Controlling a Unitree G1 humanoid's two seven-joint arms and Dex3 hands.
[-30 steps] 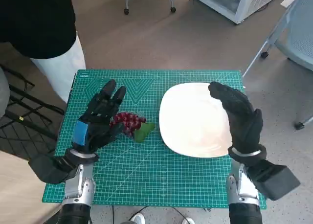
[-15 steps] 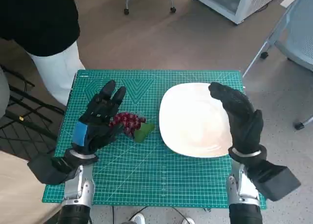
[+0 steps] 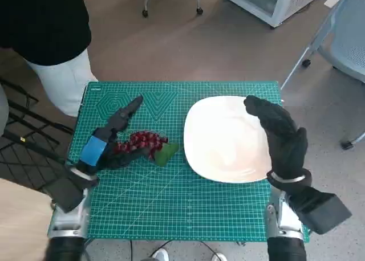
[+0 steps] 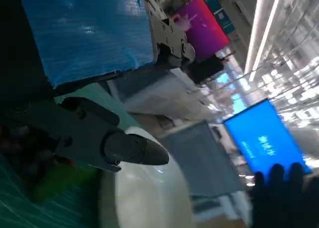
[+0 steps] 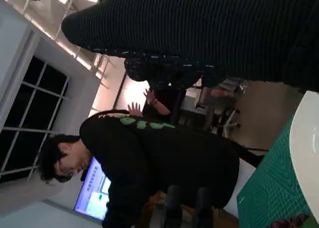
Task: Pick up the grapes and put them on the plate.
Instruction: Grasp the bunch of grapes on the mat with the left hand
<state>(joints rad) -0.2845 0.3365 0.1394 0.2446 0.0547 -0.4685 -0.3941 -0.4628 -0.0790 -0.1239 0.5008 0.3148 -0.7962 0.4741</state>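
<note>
Overhead, a green mat [image 3: 171, 198] covers the tabletop; a white plate [image 3: 225, 138] sits bare; the right robot hand [image 3: 279, 135] hovers over it, fingers loose, grasping nothing; the left robot hand [image 3: 114, 138] hovers above the grapes [image 3: 140, 142] on the mat, its grip open; lifting them remains.

My head camera is looking steeply down from above, taking in the whole green cutting mat [image 3: 171, 198], the white plate [image 3: 228, 140] and the floor around it. My left wrist camera is sitting close behind my left hand [image 4: 84, 63], facing across the mat toward the plate [image 4: 144, 198] and the blurred room beyond. My right wrist camera is peering from under my right hand [image 5: 209, 34], facing a person [image 5: 149, 158]. All three are sharing the plate edge [image 5: 305, 153] and mat.
</note>
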